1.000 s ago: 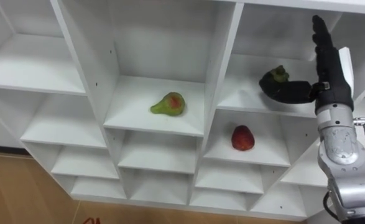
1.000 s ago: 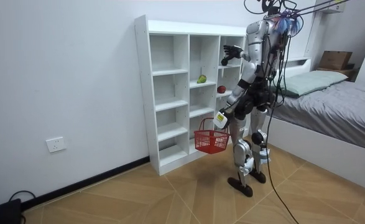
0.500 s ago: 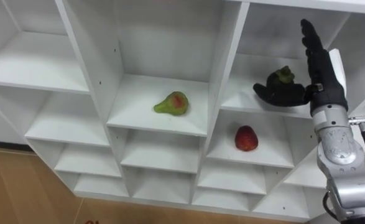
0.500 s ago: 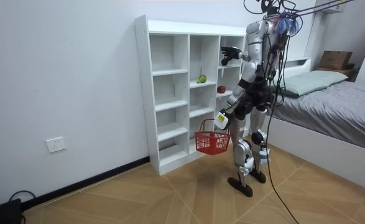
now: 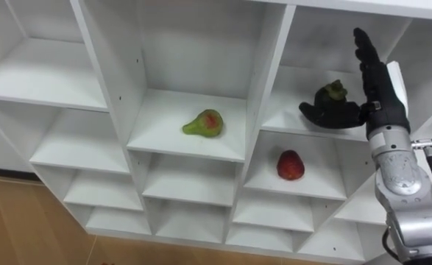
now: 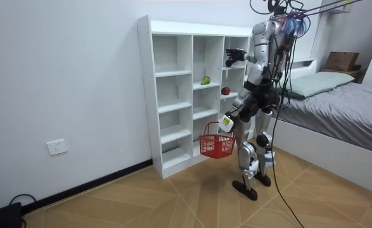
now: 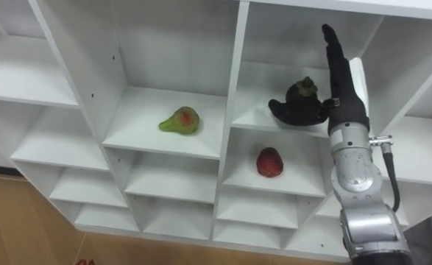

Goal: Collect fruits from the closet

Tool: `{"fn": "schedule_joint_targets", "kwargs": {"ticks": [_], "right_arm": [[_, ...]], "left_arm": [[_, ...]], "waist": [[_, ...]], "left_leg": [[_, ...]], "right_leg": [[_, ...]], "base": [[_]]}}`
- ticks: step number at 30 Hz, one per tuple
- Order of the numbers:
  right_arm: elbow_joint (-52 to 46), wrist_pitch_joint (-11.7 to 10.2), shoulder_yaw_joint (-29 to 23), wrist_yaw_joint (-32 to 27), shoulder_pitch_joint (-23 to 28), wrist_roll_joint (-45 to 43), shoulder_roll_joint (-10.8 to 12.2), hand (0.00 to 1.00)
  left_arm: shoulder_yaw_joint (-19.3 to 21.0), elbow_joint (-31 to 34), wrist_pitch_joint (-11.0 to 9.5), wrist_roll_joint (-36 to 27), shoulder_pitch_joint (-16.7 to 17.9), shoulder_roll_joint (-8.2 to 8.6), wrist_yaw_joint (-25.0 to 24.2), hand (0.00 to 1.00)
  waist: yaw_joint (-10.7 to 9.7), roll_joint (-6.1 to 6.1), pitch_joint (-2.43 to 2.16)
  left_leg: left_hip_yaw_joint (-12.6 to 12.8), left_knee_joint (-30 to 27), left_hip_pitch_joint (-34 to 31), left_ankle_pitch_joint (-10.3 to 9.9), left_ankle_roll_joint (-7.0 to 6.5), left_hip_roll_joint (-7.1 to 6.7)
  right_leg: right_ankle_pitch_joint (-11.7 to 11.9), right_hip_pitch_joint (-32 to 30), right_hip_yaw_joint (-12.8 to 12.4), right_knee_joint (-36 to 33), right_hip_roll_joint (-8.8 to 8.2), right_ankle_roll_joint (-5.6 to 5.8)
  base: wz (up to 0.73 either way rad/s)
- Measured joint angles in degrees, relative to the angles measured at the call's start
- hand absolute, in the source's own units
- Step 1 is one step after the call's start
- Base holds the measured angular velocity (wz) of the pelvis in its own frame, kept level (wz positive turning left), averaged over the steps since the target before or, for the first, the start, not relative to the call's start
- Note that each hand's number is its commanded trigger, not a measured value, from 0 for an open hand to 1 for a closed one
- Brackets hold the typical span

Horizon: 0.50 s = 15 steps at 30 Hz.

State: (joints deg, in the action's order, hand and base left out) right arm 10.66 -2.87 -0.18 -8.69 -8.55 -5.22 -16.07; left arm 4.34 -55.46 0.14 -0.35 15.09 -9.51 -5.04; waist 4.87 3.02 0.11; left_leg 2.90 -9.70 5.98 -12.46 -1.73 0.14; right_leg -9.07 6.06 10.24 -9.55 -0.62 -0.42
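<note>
Dark fruit partly hidden by right robot hand, fingers straight; room view: left robot hand gripping basket.

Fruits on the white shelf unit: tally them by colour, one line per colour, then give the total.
Green pear-shaped fruit with a red blush: 1
Red rounded fruit: 1
Near-black smooth fruit with a green cap, resting against the thumb of the right hand: 1
Total: 3
</note>
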Motion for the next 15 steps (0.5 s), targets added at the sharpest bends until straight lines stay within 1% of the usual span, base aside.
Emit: {"fn": "schedule_joint_targets", "kwargs": {"ticks": [3,7,12,15], "right_arm": [[0.02,0.52,0.01,-0.11,0.00,0.14,0.00,0.00],[1.70,0.51,0.10,0.08,-0.01,0.38,0.00,0.00],[4.73,0.55,0.18,0.18,-0.01,0.43,0.03,0.00],[6.24,0.55,0.15,0.62,-0.10,1.64,-0.07,0.00]], "left_arm": [[0.01,-0.20,0.30,-0.01,0.01,-0.03,0.04,1.00],[-0.01,-0.21,0.82,-0.01,0.15,-0.03,0.11,1.00],[-0.05,-0.67,1.05,0.02,0.44,0.01,0.59,1.00],[-0.06,-0.75,1.30,-0.02,0.43,0.01,0.61,1.00]], "waist": [[0.19,-0.03,0.03],[0.18,-0.11,0.07],[0.18,-0.47,0.38],[0.12,-0.46,0.37]], "left_leg": [[-0.05,-0.22,-0.32,0.00,0.00,-0.01],[-0.11,-0.38,-0.29,0.00,0.00,-0.04],[-0.17,-0.61,-0.36,-0.01,-0.01,0.00],[-0.21,-0.51,-0.39,-0.01,-0.01,0.00]], "right_leg": [[0.00,-0.16,0.11,0.00,-0.02,0.00],[0.00,-0.04,0.18,-0.02,-0.04,0.00],[0.00,-0.04,0.23,-0.04,-0.12,0.00],[0.00,-0.06,0.33,-0.04,-0.13,0.00]], "base": [[0.00],[0.00],[0.00],[0.00]]}}
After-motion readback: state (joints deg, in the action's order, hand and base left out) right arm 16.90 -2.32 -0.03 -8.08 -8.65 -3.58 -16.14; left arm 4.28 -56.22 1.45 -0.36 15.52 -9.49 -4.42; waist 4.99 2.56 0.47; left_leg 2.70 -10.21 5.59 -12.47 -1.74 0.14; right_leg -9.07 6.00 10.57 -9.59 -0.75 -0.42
